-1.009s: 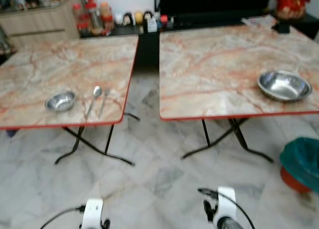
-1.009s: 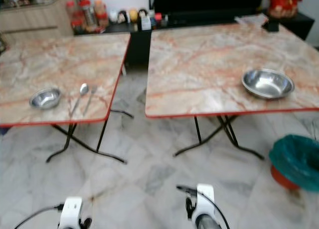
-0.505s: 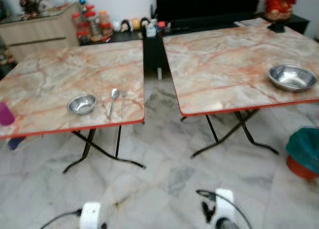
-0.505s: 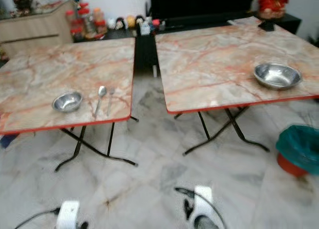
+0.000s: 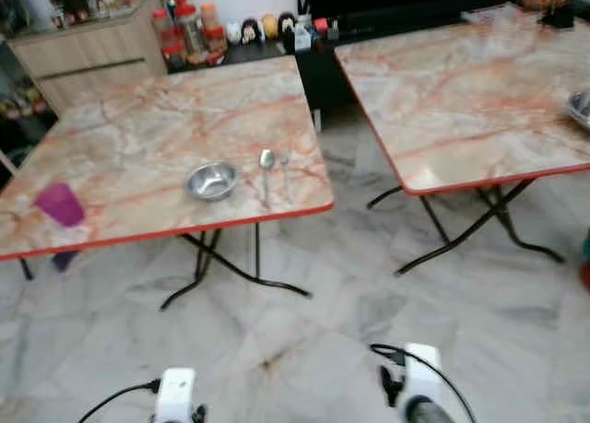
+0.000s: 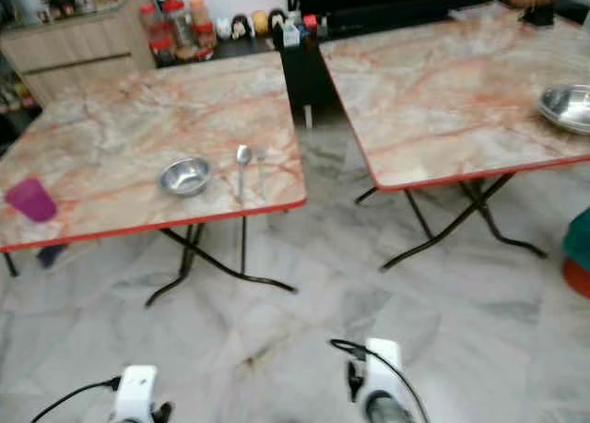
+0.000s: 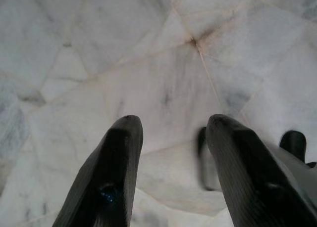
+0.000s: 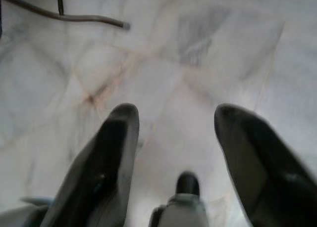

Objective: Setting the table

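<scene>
Two marble-patterned, red-edged square tabletops stand side by side with a gap between: left tabletop (image 5: 138, 146), right tabletop (image 5: 461, 91). On the left one, near its front edge: small round steel bowl (image 5: 211, 181), steel spoon (image 5: 265, 170) just right of it, steel fork (image 5: 285, 171) right of the spoon. Purple plastic cup (image 5: 60, 204) well left of the bowl. Large steel basin (image 6: 567, 107) on the right tabletop, far right. Behind both: wooden cabinet (image 5: 92, 54), jars (image 5: 189, 27) beside it.
</scene>
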`<state>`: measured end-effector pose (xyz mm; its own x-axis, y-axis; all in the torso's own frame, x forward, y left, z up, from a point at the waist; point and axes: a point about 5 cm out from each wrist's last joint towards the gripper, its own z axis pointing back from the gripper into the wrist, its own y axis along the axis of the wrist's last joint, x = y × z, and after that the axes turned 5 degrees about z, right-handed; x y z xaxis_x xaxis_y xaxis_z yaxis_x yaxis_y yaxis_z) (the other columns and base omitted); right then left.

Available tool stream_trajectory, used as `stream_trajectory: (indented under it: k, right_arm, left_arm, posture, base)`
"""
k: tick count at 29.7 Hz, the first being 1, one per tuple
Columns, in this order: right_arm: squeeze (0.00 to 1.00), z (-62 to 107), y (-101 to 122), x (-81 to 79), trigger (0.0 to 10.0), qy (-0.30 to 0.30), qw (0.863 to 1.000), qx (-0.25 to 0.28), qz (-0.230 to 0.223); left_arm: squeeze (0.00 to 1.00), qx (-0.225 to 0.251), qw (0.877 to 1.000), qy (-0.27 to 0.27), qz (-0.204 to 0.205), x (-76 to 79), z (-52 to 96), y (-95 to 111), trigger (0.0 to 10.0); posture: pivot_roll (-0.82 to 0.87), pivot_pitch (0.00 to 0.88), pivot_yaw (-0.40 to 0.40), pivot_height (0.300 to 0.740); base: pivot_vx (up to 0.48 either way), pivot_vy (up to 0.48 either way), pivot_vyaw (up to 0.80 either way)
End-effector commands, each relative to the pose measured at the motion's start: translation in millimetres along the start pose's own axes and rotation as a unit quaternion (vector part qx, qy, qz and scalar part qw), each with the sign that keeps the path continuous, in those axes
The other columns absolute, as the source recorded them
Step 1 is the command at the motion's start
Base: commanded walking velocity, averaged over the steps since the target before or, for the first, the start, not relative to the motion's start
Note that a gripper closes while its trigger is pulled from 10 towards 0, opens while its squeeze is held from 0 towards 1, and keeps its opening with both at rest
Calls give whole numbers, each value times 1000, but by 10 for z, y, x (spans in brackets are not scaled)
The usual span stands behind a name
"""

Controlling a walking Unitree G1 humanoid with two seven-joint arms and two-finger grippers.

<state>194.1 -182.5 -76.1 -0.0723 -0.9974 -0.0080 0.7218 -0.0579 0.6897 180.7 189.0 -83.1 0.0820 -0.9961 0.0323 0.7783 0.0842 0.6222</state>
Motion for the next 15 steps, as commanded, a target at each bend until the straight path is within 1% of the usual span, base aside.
stream_trajectory:
  k: [1,7,12,14,15]
  right_arm:
    - [0,-18,39,-119,10000,14,1000,6,-4]
    - [0,-16,37,-122,10000,17,1000,7,12]
    - [0,-15,37,-125,10000,18,1000,8,15]
    - [0,-15,37,-132,10000,20,1000,8,15]
    - [0,-15,41,-129,10000,20,1000,9,14]
  left_arm:
    - [0,-3,1000,17,1,-108,10,5,10000]
    - [0,-3,1000,23,3,-115,12,-1,10000]
    - [0,-3,1000,24,3,-114,12,-4,10000]
    - [0,-3,1000,24,3,-113,13,-6,10000]
    - [0,-3,1000,24,3,-110,12,-4,10000]
  posture:
    - [1,0,80,740]
    - [1,0,77,740]
    - [1,0,77,740]
    - [2,0,76,740]
    - [3,0,74,740]
  base:
    - [0,480,0]
    - [0,480,0]
    - [0,480,413]
    - [0,480,800]
    - [0,480,438]
